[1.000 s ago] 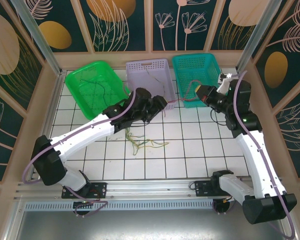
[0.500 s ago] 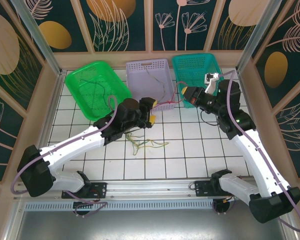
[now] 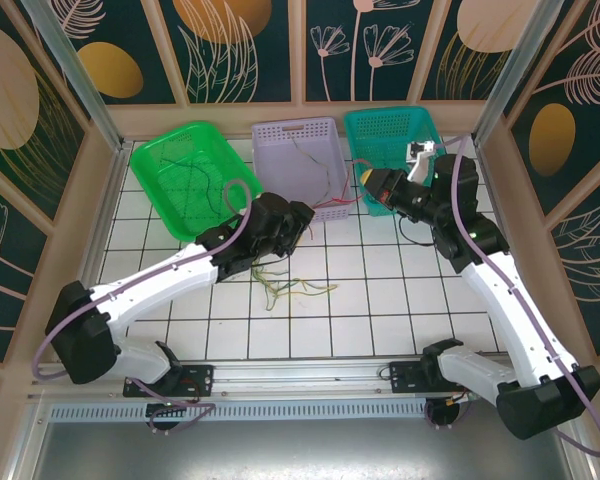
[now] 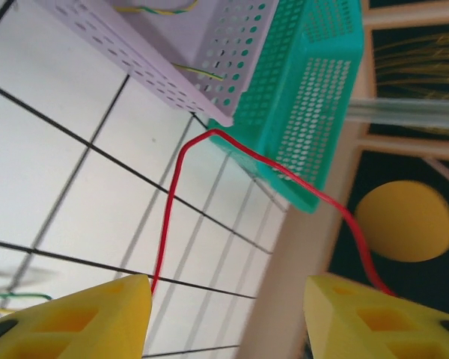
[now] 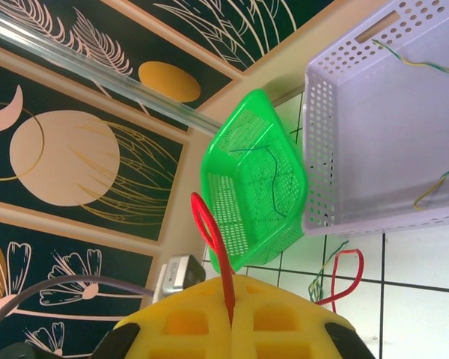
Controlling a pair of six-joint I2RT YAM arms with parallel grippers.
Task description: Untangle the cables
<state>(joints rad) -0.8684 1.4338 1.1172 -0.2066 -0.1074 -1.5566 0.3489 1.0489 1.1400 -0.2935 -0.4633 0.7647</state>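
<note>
The right gripper [image 5: 230, 318], fingers pressed together, is pinching the red cable [image 5: 220, 262] and holding it raised by the teal basket [image 4: 314, 97], so the strand is crossing between the spread fingers of the left gripper [image 4: 228, 299], probably for a second grip.

The left arm [image 3: 150, 278] and right arm [image 3: 515, 310] are showing white shells between rounded black joints; a thick purple cable [image 3: 52, 330] is trailing along each; black brackets [image 3: 185, 378] are anchoring both at the rail [image 3: 300, 372]; farthest from the rail, the left fingers [image 4: 82, 314] and right fingers [image 5: 187, 325] are showing as yellow blocks with square recesses.
</note>
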